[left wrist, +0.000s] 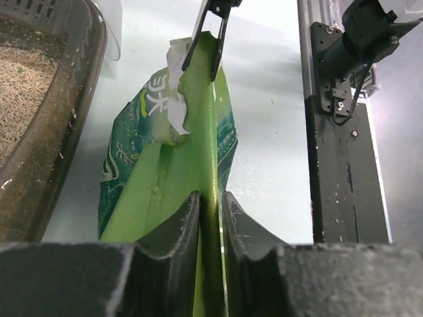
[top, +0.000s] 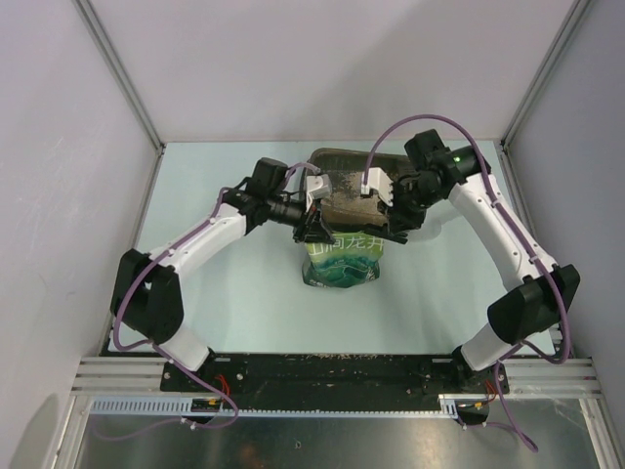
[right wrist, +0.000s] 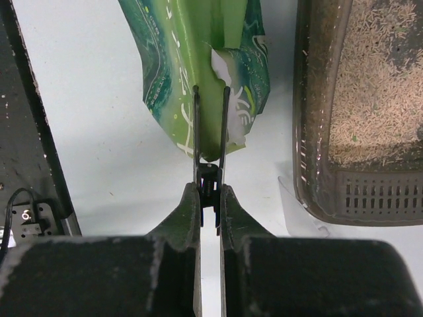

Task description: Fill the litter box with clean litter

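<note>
Top external: green litter bag [top: 342, 266] sits on the counter [top: 225, 186], just nearer than the litter box [top: 332, 153], not above it. Box is mid-counter between both wrists, with clean litter [top: 352, 200] on its floor.

Left wrist: left tool [left wrist: 211, 198] has its jaws either side of the bag's folded top edge and close against it. Cannot tell if they actually bite. Box rim is at the left of this view, beside the bag.

Right wrist: right tool [right wrist: 211, 99] has its thin tips clamped on the opposite end of that edge, right next to a ragged white tear.

Risks:
- If the left hold is loose, the bag would hang off the right tips alone, swing and slip.
- Pulling the two ends apart could run the tear further.
- Tipping before the mouth is over the rim would dump granules on the counter between bag and box.
</note>
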Robot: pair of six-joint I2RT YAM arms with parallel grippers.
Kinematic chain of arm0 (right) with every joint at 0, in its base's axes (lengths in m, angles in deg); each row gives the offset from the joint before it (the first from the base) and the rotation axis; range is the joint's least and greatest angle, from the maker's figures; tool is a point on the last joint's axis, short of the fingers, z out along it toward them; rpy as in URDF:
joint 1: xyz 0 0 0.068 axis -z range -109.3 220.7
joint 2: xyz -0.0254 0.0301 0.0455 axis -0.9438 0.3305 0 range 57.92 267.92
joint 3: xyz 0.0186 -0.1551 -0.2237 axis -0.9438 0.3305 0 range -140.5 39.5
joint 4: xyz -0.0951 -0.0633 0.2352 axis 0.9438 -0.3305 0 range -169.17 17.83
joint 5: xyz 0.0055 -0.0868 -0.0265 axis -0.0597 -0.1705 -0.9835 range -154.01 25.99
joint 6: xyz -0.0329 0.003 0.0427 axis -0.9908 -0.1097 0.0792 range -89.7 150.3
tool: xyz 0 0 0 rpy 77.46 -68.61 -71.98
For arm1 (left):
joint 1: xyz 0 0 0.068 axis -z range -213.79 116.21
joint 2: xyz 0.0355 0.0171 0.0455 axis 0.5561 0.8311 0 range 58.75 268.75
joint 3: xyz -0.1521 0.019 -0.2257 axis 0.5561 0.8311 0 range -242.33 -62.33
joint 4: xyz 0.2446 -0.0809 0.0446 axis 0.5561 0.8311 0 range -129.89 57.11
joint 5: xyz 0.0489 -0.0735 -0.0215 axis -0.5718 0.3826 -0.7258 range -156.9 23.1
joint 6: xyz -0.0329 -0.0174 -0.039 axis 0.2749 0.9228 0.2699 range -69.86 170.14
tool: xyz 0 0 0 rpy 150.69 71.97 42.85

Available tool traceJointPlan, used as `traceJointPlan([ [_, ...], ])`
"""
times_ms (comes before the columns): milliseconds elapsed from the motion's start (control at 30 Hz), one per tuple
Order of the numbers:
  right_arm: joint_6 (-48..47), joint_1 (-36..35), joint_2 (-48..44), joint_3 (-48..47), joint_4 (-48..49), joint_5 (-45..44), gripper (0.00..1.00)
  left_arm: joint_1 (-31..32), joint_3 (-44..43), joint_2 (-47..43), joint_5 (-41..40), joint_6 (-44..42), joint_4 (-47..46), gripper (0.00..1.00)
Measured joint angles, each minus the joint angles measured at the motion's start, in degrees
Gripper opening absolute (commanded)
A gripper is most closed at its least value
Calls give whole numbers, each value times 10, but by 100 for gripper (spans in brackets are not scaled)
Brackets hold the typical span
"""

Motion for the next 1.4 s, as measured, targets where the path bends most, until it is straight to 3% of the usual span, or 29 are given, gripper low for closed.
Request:
traceJointPlan([
  [100,5,-1,4,-2,-5,4,0,0,0,1,-1,-5,-2,8],
  [300,-2,-24,7,-2,-7,-7,0,0,0,3,0,-10,-1,1],
  [933,-11,-83,52,-49,-10,-38,0,0,-2,4,0,-10,0,0],
  [1033,-9,-88,54,-50,-10,-40,0,-2,-2,5,2,-10,2,12],
  [1067,-9,-89,54,-50,-10,-41,0,-2,-2,5,2,-10,3,28],
  [1167,-7,-92,54,-50,-10,-44,0,-5,-2,5,1,-8,6,37],
  [1333,-7,-105,56,-52,-9,-54,0,-13,2,3,1,-6,12,36],
  [1400,-7,-110,59,-53,-8,-58,0,-20,12,-4,1,-6,12,27],
])
